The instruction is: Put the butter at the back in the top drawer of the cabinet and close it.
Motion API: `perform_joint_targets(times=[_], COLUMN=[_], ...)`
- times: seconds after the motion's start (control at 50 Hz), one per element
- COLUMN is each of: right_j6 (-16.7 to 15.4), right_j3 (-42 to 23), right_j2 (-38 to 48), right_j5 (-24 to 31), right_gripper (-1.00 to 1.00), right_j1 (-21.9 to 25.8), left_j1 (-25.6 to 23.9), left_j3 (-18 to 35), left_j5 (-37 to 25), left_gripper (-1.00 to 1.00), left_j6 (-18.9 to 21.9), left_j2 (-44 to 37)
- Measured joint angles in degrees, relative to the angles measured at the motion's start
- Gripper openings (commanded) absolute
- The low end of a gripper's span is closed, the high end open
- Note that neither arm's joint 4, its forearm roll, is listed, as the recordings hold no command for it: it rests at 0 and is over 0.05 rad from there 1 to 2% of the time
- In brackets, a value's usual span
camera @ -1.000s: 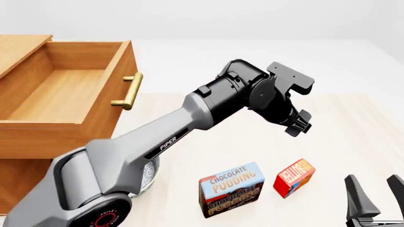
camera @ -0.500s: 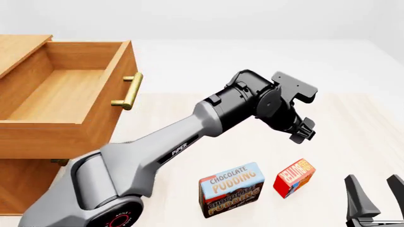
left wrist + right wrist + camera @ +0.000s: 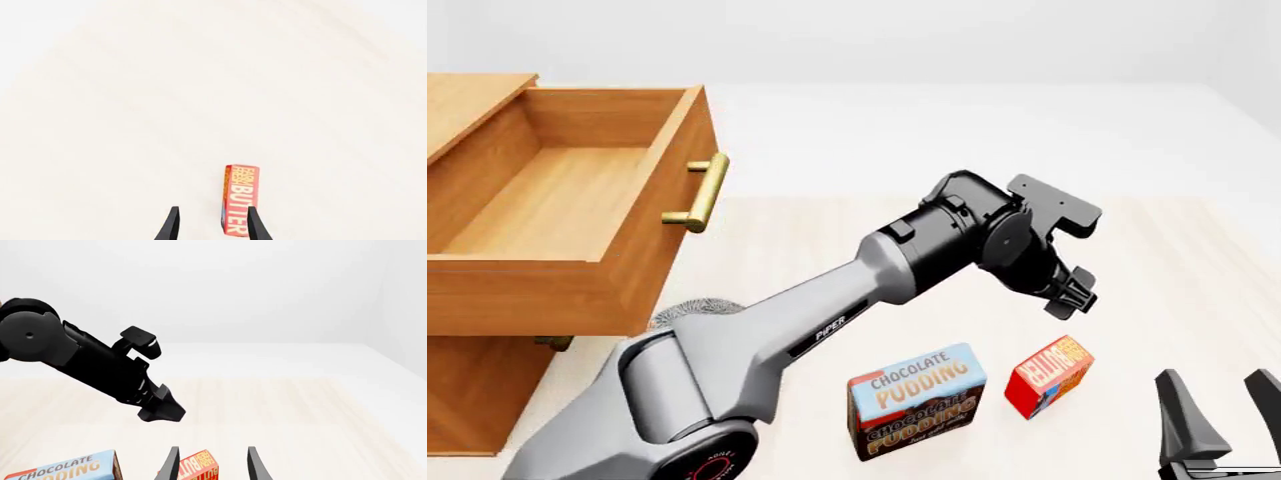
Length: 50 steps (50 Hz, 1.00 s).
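My left pincer (image 3: pixel 1077 290), wide open, hovers above butter (image 3: pixel 1049 375); approach step, next lower & grip

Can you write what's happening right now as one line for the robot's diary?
left gripper: open, above small red-and-orange butter box | right gripper: open, idle | light-brown wooden top drawer: open | butter on table, ungrasped
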State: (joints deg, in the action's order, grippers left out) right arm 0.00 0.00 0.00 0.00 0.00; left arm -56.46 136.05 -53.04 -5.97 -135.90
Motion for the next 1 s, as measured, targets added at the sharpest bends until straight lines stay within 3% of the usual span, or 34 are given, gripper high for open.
perform_joint_targets(times=[1.0], right_j6=[0.0], right_j3=[0.0], right_j2=[0.0], right_j5=[0.0], right_gripper=[1.0], right_j1=[0.0], left_j1=[-2.4], left_j3=[2.4], left_j5=[0.1], left_gripper=[1.0], left_j6=[-2.5], left_j2=[-5.4])
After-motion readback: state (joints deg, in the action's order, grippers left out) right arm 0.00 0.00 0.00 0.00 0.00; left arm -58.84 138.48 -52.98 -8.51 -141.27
